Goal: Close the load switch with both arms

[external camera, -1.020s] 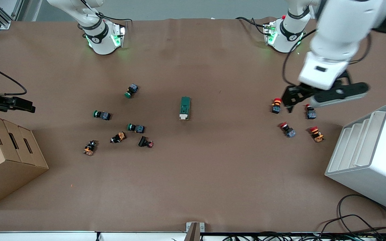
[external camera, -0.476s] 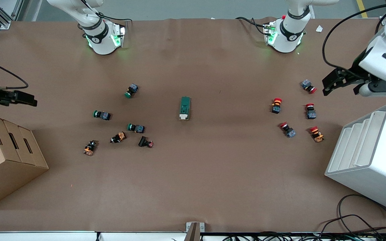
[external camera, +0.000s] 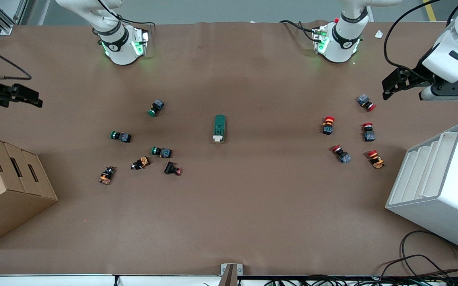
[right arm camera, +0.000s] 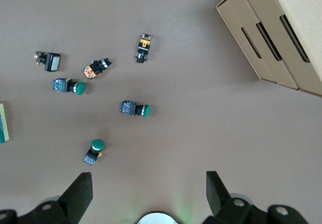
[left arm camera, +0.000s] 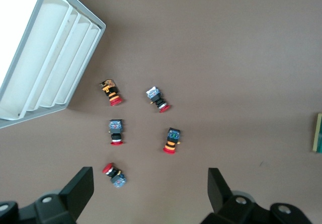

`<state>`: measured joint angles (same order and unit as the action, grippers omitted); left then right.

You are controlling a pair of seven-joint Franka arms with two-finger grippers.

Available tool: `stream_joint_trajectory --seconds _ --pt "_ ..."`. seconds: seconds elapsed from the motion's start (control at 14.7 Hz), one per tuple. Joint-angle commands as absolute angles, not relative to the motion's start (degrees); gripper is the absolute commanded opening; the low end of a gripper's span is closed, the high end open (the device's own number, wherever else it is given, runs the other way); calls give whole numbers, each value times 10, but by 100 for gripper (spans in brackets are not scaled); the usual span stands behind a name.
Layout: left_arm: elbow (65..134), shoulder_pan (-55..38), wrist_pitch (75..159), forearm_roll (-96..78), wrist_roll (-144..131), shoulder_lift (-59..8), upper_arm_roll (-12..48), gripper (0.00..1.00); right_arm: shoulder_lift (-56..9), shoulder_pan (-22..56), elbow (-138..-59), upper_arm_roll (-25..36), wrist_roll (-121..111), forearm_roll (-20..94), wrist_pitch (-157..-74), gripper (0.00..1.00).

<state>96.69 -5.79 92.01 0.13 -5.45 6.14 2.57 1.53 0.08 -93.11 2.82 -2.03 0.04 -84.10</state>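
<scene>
The load switch (external camera: 219,128), a dark-green oblong block with a white tab at its nearer end, lies alone at the table's middle. It shows at the edge of the left wrist view (left arm camera: 318,132) and of the right wrist view (right arm camera: 2,123). My left gripper (external camera: 391,85) hangs open and empty high over the left arm's end of the table, its fingers (left arm camera: 80,189) wide apart above the red-capped buttons. My right gripper (external camera: 28,99) hangs open and empty over the right arm's end, its fingers (right arm camera: 80,191) wide apart. Both are well away from the switch.
Several red-capped push buttons (external camera: 328,124) lie toward the left arm's end, beside a white slotted rack (external camera: 439,182). Several green-capped and other buttons (external camera: 156,107) lie toward the right arm's end, near a cardboard box (external camera: 2,186). Cables (external camera: 424,258) lie at the near edge.
My left gripper has swung away from over the red-capped buttons toward the left arm's end, uncovering one more button. My right gripper has drifted a little toward the arm bases. The switch has not moved.
</scene>
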Motion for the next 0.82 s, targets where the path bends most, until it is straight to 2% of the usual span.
stream_joint_trajectory --seconds 0.0,0.75 --pt "997 -52 914 -9 -29 99 20 100 71 6 -986 31 -26 3 -857 100" --pt "958 -54 906 -9 -43 77 23 100 104 2 -974 32 -23 10 -857 100"
